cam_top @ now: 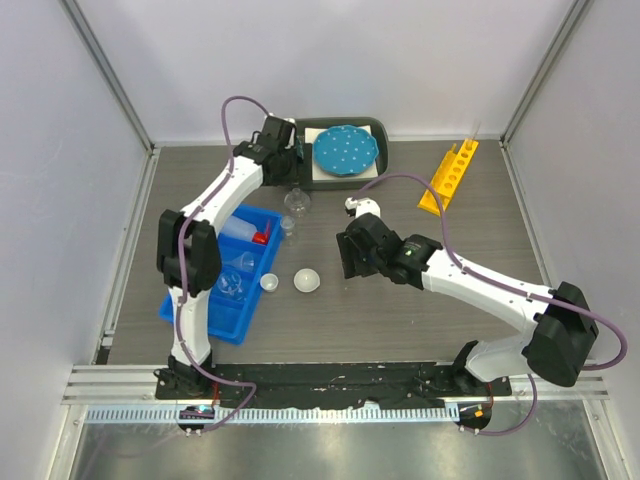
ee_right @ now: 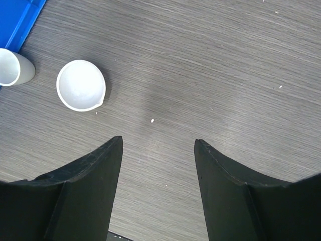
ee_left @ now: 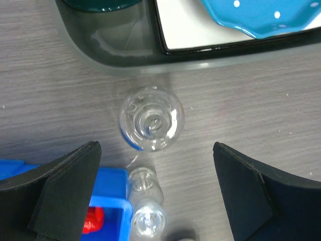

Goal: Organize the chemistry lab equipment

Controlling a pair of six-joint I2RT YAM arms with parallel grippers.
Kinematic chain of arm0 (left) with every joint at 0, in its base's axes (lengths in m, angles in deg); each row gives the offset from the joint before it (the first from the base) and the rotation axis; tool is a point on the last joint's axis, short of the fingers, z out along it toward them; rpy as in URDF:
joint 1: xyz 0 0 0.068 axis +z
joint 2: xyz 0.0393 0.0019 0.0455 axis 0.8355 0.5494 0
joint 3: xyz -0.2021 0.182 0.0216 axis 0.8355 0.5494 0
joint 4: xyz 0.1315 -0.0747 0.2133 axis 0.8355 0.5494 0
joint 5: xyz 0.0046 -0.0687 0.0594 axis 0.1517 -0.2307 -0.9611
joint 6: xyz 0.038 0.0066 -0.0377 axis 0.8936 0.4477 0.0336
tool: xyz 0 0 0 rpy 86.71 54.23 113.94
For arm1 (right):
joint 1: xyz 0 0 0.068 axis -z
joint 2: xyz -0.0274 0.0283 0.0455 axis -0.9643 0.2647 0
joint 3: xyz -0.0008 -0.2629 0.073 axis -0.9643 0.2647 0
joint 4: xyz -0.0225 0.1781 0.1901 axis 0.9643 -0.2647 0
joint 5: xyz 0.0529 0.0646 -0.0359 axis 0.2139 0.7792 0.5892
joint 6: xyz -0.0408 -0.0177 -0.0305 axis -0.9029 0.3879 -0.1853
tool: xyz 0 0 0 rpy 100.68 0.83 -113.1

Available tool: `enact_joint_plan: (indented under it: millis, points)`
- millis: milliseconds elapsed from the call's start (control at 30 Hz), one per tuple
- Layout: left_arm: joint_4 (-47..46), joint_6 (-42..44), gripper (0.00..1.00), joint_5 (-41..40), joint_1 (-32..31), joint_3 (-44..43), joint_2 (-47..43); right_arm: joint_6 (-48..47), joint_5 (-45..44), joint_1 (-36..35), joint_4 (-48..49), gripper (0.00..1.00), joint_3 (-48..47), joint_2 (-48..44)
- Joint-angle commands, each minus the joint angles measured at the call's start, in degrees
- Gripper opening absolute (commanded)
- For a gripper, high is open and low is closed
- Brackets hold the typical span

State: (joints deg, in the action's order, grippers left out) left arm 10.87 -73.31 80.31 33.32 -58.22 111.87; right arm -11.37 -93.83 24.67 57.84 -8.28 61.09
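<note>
While the left tool (cam_top: 292,172) hangs over the far side of the table (cam_top: 430,300), just near of the dark tray (cam_top: 380,128) carrying the blue dotted plate (cam_top: 346,150), a clear round vessel (cam_top: 296,200) stands below it. A small clear flask (cam_top: 288,227) sits just nearer, at the far right corner of the blue bin (cam_top: 215,320). That bin holds the white squeeze bottle (cam_top: 243,231) and a beaker (cam_top: 232,286). Two small round dishes (cam_top: 306,280) lie just right of it, the right tool (cam_top: 345,255) faces them from the right, and the yellow test-tube rack (cam_top: 449,174) lies well apart, far right.

From the left wrist, the jaws stand wide with nothing in them. The vessel, seen from above, sits centred between the fingers (ee_left: 65,191); flask or upturned funnel, I cannot tell. The teal mug (ee_left: 100,4) shows at the far edge. This looks like the approach to a grasp. It calls for a straight descent that keeps the glass centred, then a gentle closing on the body, since smooth glass may slip. The small flask just near and the tray rim just far leave little room for drift.

From the right wrist, the jaws stand partly open and empty over bare table. One dish lies ahead to the left, the other upright beside the bin's long side. This tool should shift left to centre a dish before lowering.
</note>
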Motion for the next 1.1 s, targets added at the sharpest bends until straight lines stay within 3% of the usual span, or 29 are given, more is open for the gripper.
enact_joint_plan:
  millis: [0, 433, 733, 1067]
  points:
    - [-0.13, 2.33, 0.98, -2.66, -0.02, -4.57, 2.71, 0.43, -1.2, 0.41, 2.31, 0.65, 0.6, -1.65]
    - [-2.42, 5.15, 0.95, -2.4, -0.11, -3.17, 6.75, -0.19, -0.06, 1.02, 3.97, 0.65, 0.51, 0.73]
    - [-2.16, 5.32, 0.72, -2.22, -0.11, -4.05, 9.39, -0.01, 0.65, 1.28, 4.68, 0.65, 1.82, 0.38]
    - [-2.33, 6.11, 0.66, -3.28, -0.64, -5.28, 10.89, -0.28, 1.09, 1.72, 5.12, 0.64, 2.53, -0.15]
